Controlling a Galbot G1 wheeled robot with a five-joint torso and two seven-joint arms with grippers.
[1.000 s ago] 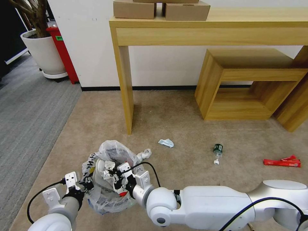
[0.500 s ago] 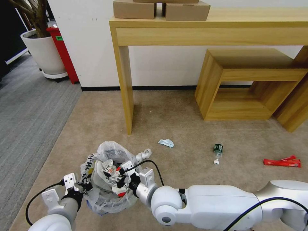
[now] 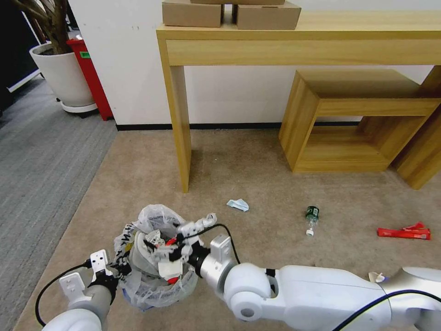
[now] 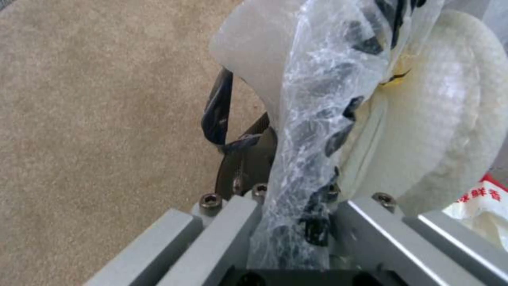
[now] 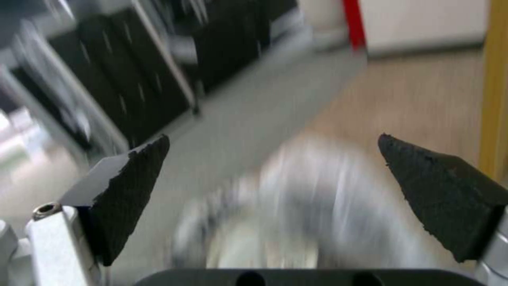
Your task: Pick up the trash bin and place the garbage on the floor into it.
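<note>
The trash bin (image 3: 154, 264) is seen low at the left of the head view, on the beige carpet (image 3: 257, 184) in front of the robot. It is lined with a crinkled clear bag (image 4: 317, 119) printed with black lettering, and a little blue shows at its base. A white slipper (image 4: 439, 131) is lodged inside against the liner, with red and white wrappers (image 3: 167, 266) packed beside it.

The left gripper (image 3: 110, 271) is placed at the bin's left rim. In the left wrist view its jaws are seen closed tight on a fold of the bag, the plastic being pinched between the two metal blocks.

The right gripper (image 3: 183, 239) is held just above the bin's mouth, reached across from the right. In the right wrist view its two black fingertips (image 5: 132, 186) are spread wide apart and nothing is held between them; the scene beyond them is blurred.

Further litter is noted on the carpet: a crumpled white piece (image 3: 206, 220) just beside the bin's far rim, a pale blue crumpled paper (image 3: 238, 204) a little farther on, a green-labelled bottle (image 3: 312, 215) lying on its side to the right of that, and a red wrapper (image 3: 404, 232) near the right edge, well apart from the bin.

Behind the litter a light wooden table (image 3: 294, 41) stands against the wall, with cardboard boxes (image 3: 229, 14) on top and a low open wooden shelf (image 3: 349, 119) beneath it. A white planter (image 3: 64, 78) and a red object (image 3: 92, 78) stand at the far left.
</note>
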